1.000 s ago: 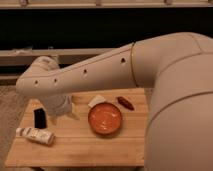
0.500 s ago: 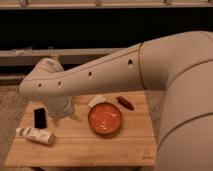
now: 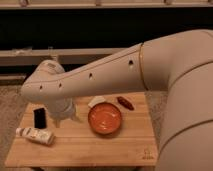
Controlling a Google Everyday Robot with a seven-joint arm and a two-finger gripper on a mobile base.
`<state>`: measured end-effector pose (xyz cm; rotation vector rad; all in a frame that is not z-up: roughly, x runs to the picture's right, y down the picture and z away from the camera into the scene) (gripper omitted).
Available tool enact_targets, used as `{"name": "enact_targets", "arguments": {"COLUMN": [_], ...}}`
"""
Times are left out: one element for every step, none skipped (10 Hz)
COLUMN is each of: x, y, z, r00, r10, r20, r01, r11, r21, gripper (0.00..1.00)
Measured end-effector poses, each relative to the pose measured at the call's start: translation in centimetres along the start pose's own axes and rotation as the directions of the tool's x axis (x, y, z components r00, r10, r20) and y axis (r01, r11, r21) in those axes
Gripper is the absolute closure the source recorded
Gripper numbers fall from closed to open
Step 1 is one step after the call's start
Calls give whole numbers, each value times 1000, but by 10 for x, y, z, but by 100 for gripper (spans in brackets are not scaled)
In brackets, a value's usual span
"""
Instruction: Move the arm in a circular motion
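My cream-white arm (image 3: 115,70) reaches from the right edge across to the left in thick tubular segments with small dark holes. Its rounded joint (image 3: 47,82) hangs over the left part of a wooden table (image 3: 80,147). The small pale gripper (image 3: 64,116) points down from that joint. It hovers well above the tabletop, between a black object (image 3: 39,118) and an orange bowl (image 3: 105,118), and I see nothing held in it.
A white bottle (image 3: 35,135) lies on its side at the table's left front. A red object (image 3: 125,103) and a white object (image 3: 96,101) lie behind the bowl. Dark shelving runs along the back.
The arm's rounded joint and the gripper have shifted slightly over the table. The objects on the table have not moved.
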<state>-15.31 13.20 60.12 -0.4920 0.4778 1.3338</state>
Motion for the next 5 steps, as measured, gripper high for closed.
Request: {"name": "enact_targets", "arguments": {"x": [-2, -2, -2, -2, -2], "y": [-3, -5, -4, -2, -3], "z": [1, 1, 2, 2, 2], "r00": [1000, 1000, 1000, 1000, 1000], "r10": [3, 3, -1, -3, -1], "r20": [2, 5, 7, 9, 9], "r01": [-3, -3, 1, 3, 1], "r11": [1000, 1000, 1000, 1000, 1000], "r21": [2, 4, 3, 1, 1], "gripper": [35, 35, 35, 35, 35]}}
